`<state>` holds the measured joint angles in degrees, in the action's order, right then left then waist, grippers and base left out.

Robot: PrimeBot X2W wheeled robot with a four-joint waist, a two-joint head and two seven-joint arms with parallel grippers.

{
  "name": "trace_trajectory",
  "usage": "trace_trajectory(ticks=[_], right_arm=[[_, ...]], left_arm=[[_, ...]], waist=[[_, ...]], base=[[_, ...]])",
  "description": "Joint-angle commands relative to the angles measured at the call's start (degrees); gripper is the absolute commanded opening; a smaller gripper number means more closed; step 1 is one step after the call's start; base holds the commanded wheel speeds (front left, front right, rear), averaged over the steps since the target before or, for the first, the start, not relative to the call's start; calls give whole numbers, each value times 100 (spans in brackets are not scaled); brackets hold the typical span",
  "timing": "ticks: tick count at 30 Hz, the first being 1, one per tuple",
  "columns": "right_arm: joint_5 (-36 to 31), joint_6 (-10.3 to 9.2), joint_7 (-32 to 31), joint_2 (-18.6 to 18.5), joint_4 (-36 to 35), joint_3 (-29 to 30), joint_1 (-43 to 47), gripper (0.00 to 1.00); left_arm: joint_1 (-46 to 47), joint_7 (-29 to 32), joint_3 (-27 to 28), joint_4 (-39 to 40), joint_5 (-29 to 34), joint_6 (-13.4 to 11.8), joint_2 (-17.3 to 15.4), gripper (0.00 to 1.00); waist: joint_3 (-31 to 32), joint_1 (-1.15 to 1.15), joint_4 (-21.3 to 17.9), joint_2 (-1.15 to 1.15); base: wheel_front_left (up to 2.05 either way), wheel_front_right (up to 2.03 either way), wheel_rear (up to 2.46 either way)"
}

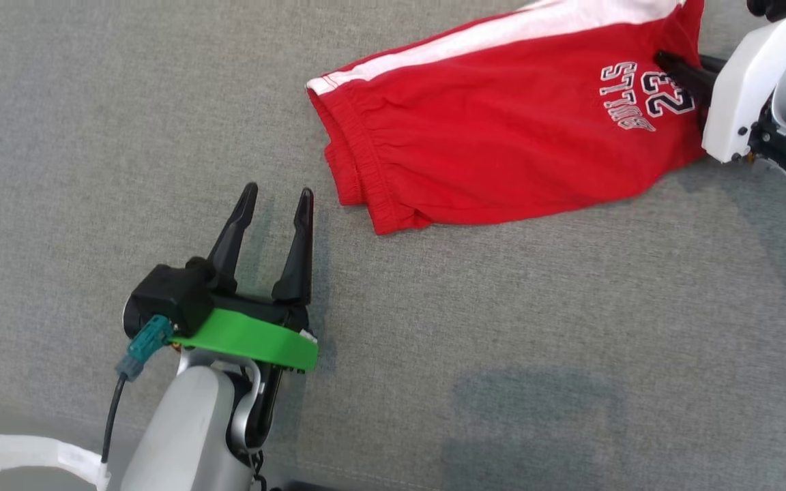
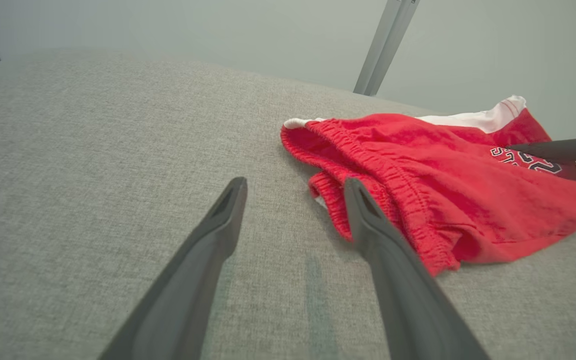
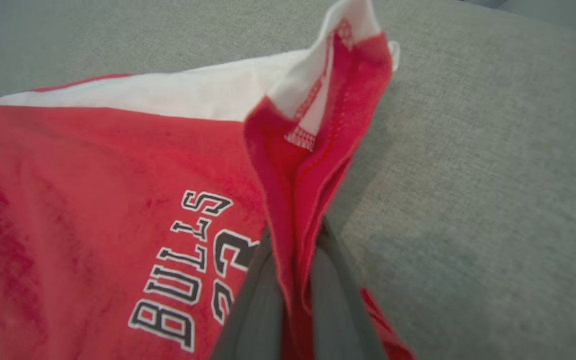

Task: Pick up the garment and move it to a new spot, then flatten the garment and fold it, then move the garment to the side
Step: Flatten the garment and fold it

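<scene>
Pinching garment (image 1: pixel 502 129) hem, right hand (image 1: pixel 666 63)

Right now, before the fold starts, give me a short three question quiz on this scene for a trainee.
1. True or false: the left tool is shut on the red shorts.
2. Where does the right tool grip the shorts? A: the elastic waistband. B: the hem edge beside the printed number. C: nowhere.
3. What number is printed there?
Key: 1 false, it is open and apart from the shorts. 2 B. 3 Twenty-three.
</scene>
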<state>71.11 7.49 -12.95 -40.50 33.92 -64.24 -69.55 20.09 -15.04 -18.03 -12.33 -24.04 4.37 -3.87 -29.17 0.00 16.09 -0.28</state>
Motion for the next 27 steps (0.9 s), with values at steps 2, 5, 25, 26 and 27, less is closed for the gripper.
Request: trace_trajectory(ticks=[2, 5, 25, 26, 27], right_arm=[[192, 0, 117, -48, 38, 96, 236, 0], [444, 0, 199, -82, 14, 192, 506, 0], [1127, 0, 1384, -912, 898, 570, 2419, 0], [1087, 0, 1423, -881, 930, 595, 2351, 0], [1056, 0, 1438, -841, 939, 615, 2279, 0]], left_arm=[[-188, -15, 84, -102, 96, 55, 18, 100], [-371, -15, 103, -218, 162, 105, -43, 100], [-1909, -15, 448, -102, 440, 272, -215, 100], [-1937, -15, 439, -112, 454, 272, -199, 100], [-1959, -15, 429, -129, 451, 281, -182, 100]], waist=[[367, 0, -201, 28], [664, 0, -334, 28], [1888, 0, -810, 28], [1897, 0, -809, 28], [1901, 0, -809, 28]], base=[[0, 0, 0], [0, 0, 0], [0, 0, 0], [0, 0, 0], [0, 0, 0]])
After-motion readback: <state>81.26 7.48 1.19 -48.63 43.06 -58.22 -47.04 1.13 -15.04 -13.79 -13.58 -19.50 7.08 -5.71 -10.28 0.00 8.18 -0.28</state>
